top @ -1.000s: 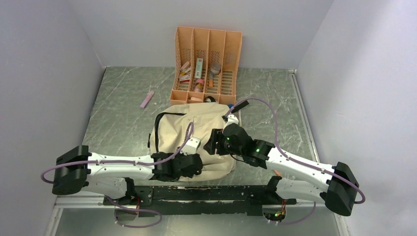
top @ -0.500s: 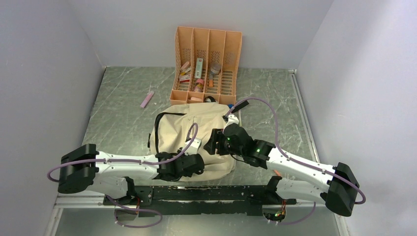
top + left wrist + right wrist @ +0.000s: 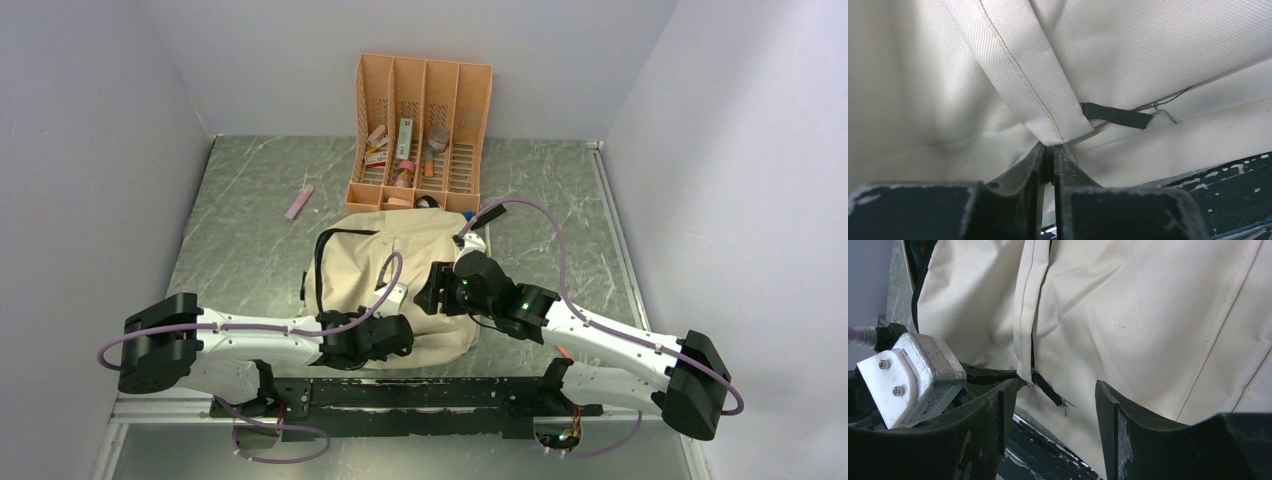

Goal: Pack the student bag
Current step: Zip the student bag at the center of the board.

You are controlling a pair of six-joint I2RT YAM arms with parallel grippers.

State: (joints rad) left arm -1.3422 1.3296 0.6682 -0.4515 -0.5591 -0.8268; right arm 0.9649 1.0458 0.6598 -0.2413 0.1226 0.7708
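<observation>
The cream-beige student bag (image 3: 400,262) lies flat on the table between the arms, with a black strap along its left side. My left gripper (image 3: 388,336) is at the bag's near edge. In the left wrist view the gripper (image 3: 1049,150) is shut on the tip of a stitched fabric flap (image 3: 1018,75) of the bag, next to a black zipper end tab (image 3: 1118,116). My right gripper (image 3: 430,290) hovers over the bag's right side. It (image 3: 1053,390) is open and empty, with the same black tab (image 3: 1048,388) and bag cloth (image 3: 1148,315) between its fingers.
An orange slotted organiser (image 3: 420,120) with several small items stands behind the bag. A pink stick (image 3: 299,202) lies on the table at the back left. A small orange item (image 3: 566,352) lies by the right arm. The left wrist's metal housing (image 3: 913,375) is close to my right fingers.
My left arm has shifted slightly to the right and nearer, its gripper staying at the bag's near edge. The right arm has not moved.
</observation>
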